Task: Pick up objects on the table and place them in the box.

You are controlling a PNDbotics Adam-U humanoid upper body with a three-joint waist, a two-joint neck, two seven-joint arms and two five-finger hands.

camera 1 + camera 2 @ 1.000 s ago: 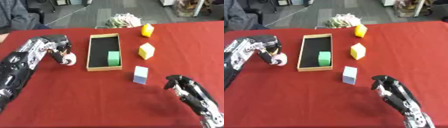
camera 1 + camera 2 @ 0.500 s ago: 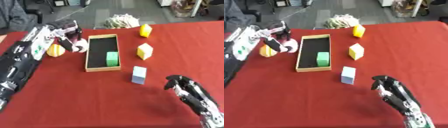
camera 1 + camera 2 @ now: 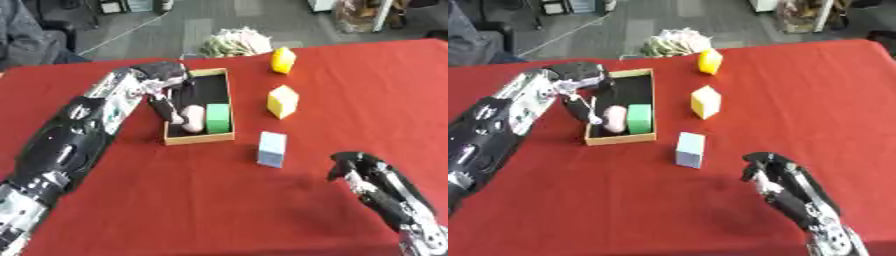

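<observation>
A shallow cardboard box (image 3: 199,139) lies left of the table's centre, with a green block (image 3: 218,118) in it. A pale pink object (image 3: 192,119) sits beside the green block, down inside the box. My left hand (image 3: 160,80) hangs over the box's left wall, and its fingers (image 3: 168,108) curl down onto the pink object's left side. On the red cloth outside the box stand a light blue block (image 3: 271,149), a yellow cube (image 3: 283,101) and a second yellow block (image 3: 282,60). My right hand (image 3: 378,183) rests open at the lower right.
A crumpled pale bundle (image 3: 233,44) lies at the table's far edge behind the box. My left forearm (image 3: 83,125) stretches across the table's left side. Bare red cloth (image 3: 192,200) covers the near middle of the table.
My left hand has carried the pink object rightward, from left of the box to over it, and lowered it in beside the green block. The right hand has stayed put.
</observation>
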